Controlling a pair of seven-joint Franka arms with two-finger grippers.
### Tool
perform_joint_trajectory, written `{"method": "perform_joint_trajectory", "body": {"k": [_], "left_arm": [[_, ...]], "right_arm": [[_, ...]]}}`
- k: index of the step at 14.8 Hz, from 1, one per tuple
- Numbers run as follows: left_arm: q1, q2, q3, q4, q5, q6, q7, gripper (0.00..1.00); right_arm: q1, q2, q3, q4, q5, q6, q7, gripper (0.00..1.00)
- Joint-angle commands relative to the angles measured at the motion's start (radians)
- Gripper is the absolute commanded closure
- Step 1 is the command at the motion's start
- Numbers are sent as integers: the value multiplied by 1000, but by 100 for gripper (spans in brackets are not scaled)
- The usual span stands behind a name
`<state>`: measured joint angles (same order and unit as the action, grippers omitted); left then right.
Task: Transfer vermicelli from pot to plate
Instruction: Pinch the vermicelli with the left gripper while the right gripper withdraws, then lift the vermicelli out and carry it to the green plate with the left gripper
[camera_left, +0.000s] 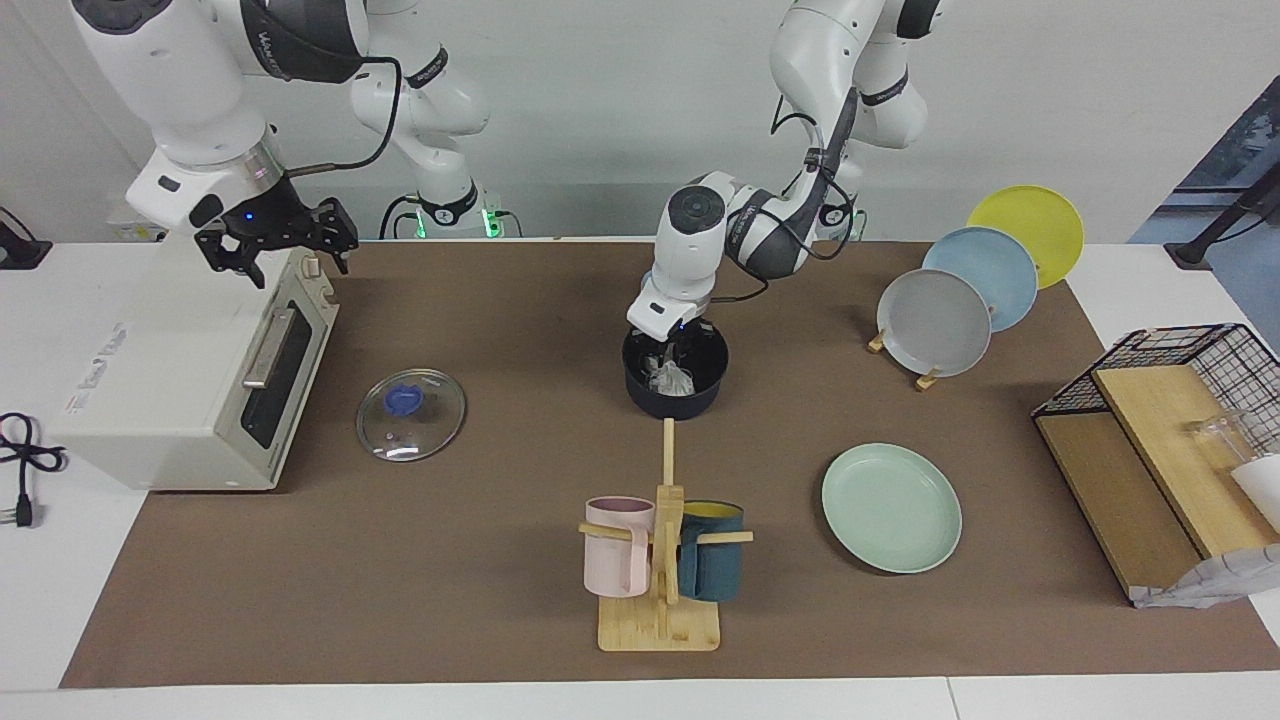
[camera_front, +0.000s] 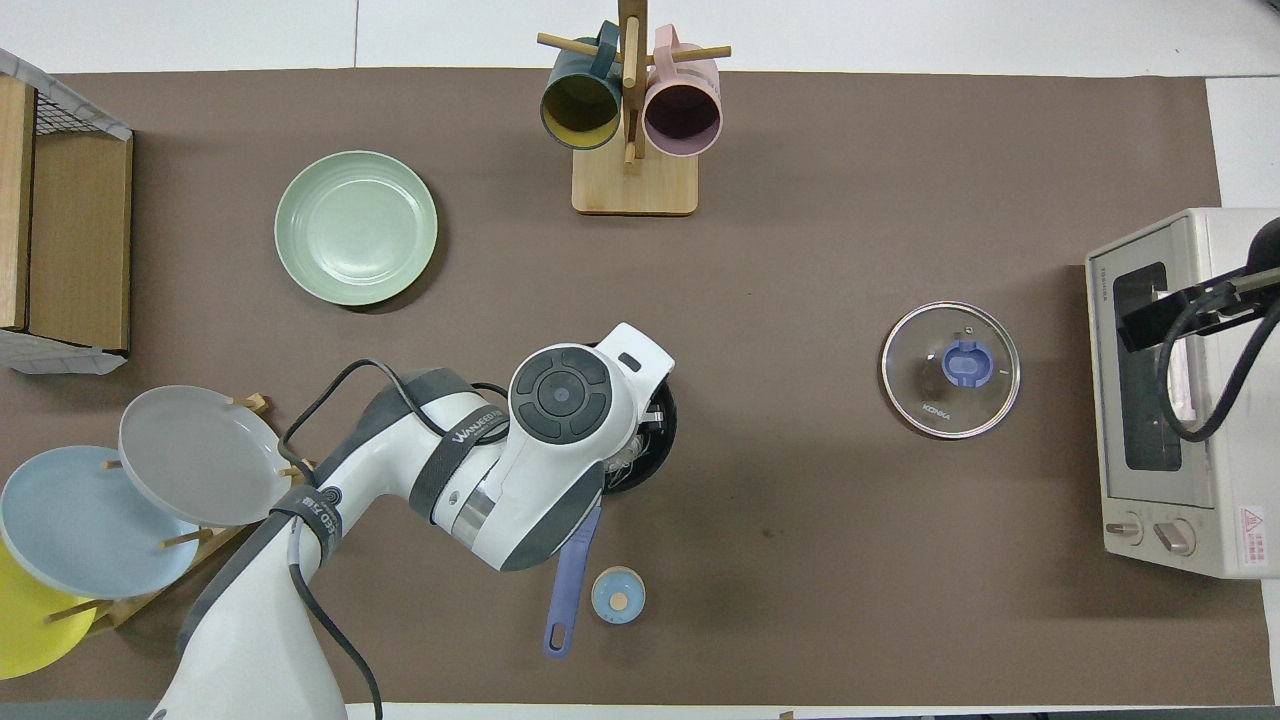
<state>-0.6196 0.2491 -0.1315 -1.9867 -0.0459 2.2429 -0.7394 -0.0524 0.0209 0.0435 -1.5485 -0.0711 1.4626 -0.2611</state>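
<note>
One clump of vermicelli (camera_left: 672, 378) down in the pot (camera_left: 676, 400), mid-tabletop. Left hand (camera_left: 678, 352) sunk into the pot, fingers pinched together on the clump. Right hand (camera_left: 276, 240) parked high over the oven (camera_left: 150, 370), fingers spread, nothing held, waiting. Step in hand: the grasp, apparently just made; nothing on the plate (camera_left: 891, 508) yet, which sits farther from the robots than the pot, toward the left arm's end. Next, probably: straight lift clear of the pot's rim, then carry over the plate without shedding strands.
</note>
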Motion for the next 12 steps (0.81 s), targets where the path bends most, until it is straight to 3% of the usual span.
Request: {"method": "perform_joint_trajectory", "body": {"k": [1, 3, 5, 9, 12], "left_arm": [[18, -62, 10, 63, -3, -142, 24, 100], [43, -92, 13, 117, -11, -247, 31, 100], [84, -119, 15, 182, -14, -360, 92, 100], [309, -106, 16, 408, -98, -580, 317, 100], [467, -65, 16, 460, -129, -588, 434, 100]], "right_arm": [[34, -60, -44, -56, 27, -4, 20, 0], [34, -70, -51, -74, 27, -4, 34, 0], [33, -44, -53, -16, 21, -11, 36, 0], [32, -39, -60, -10, 25, -30, 37, 0], [65, -35, -88, -4, 27, -25, 55, 0]]}}
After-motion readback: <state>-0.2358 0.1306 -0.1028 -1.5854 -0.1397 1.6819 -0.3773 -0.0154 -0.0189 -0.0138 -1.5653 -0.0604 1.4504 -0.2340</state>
